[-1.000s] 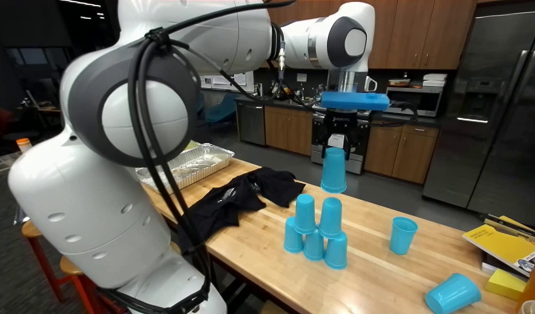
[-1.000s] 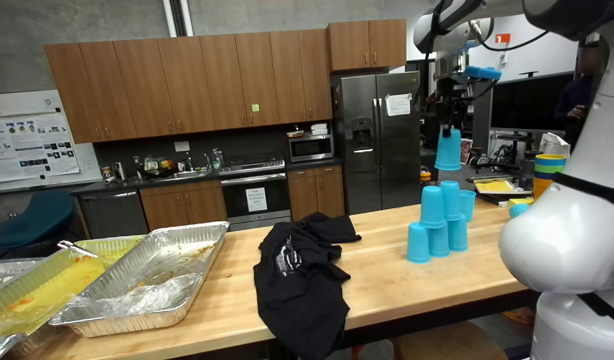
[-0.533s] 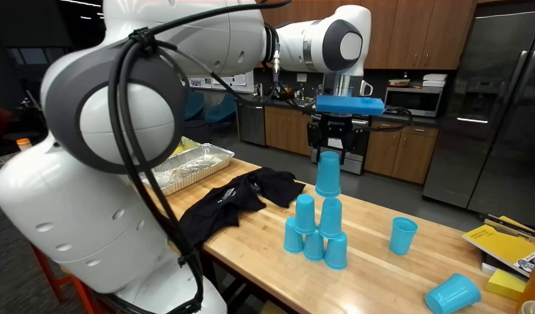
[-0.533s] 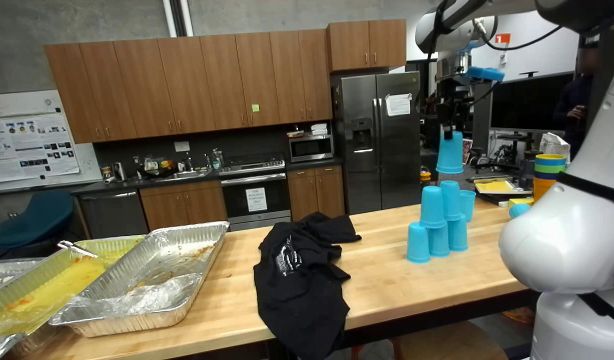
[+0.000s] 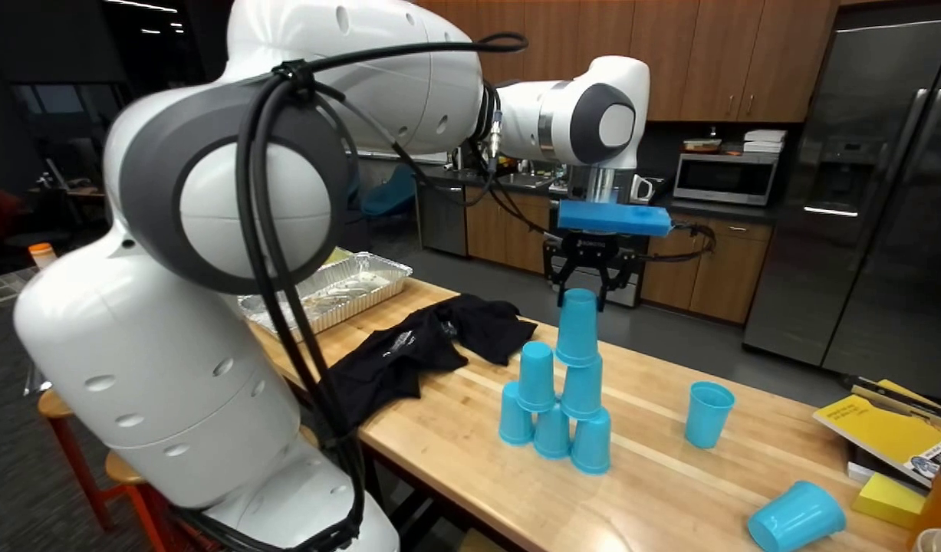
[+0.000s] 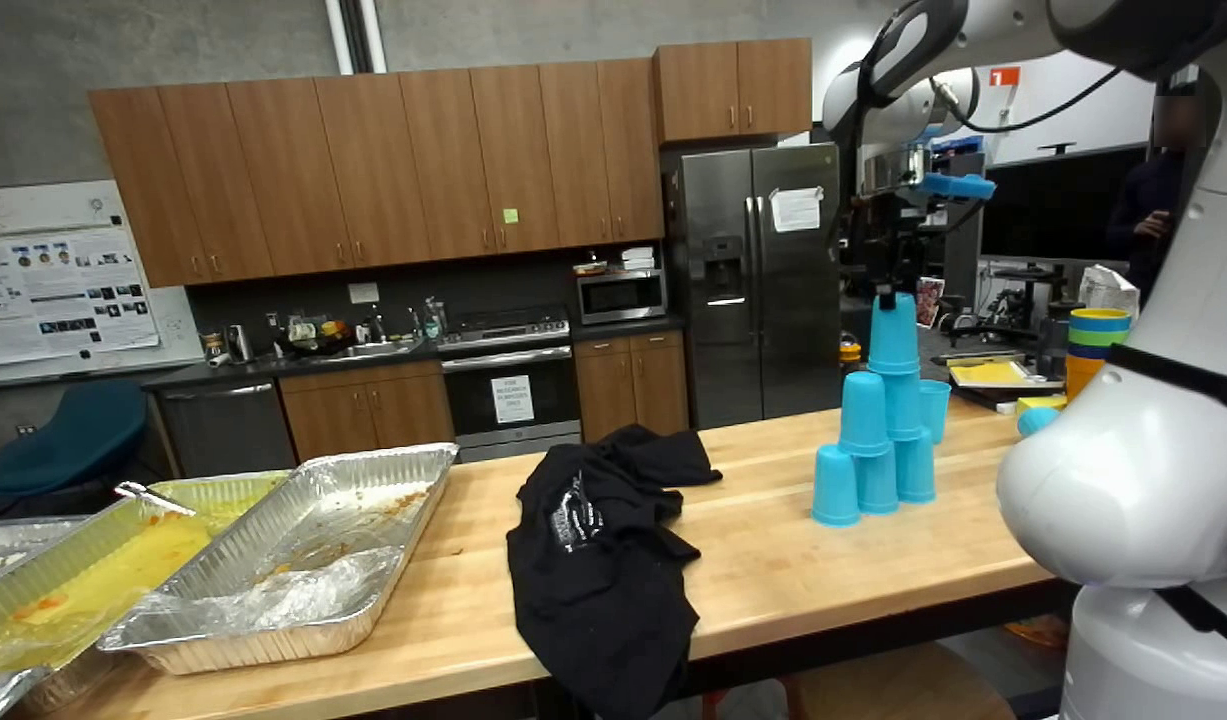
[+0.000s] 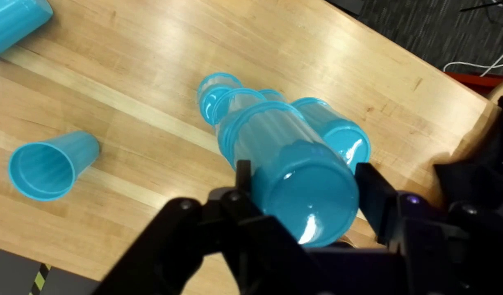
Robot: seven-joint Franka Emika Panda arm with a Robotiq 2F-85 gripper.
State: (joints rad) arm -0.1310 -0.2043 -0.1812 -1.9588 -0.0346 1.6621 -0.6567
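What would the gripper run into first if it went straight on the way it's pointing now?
Gripping the top cup and pointing down, the gripper would likely press it first into the second-row cup directly beneath; the two look touching or nearly so, but depth leaves contact unclear.

Cup pyramid point(image 5: 581, 391) blocking below, open tabletop point(image 5: 646, 422) alongside; upright cup point(image 5: 708, 415) beyond

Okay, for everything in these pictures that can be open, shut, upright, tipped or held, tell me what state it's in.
Five stacked cups, upside down, three beneath two.
Held cup, upside down above them; contact unclear.
Gripper, closed on that cup.
Separate cup, upright.
Lying cup, on its side.
Black garment, crumpled.
Foil tray, food residue inside.
Refrigerator, shut.
Microwave, shut.
Oven, shut.
Upper cabinets, shut.
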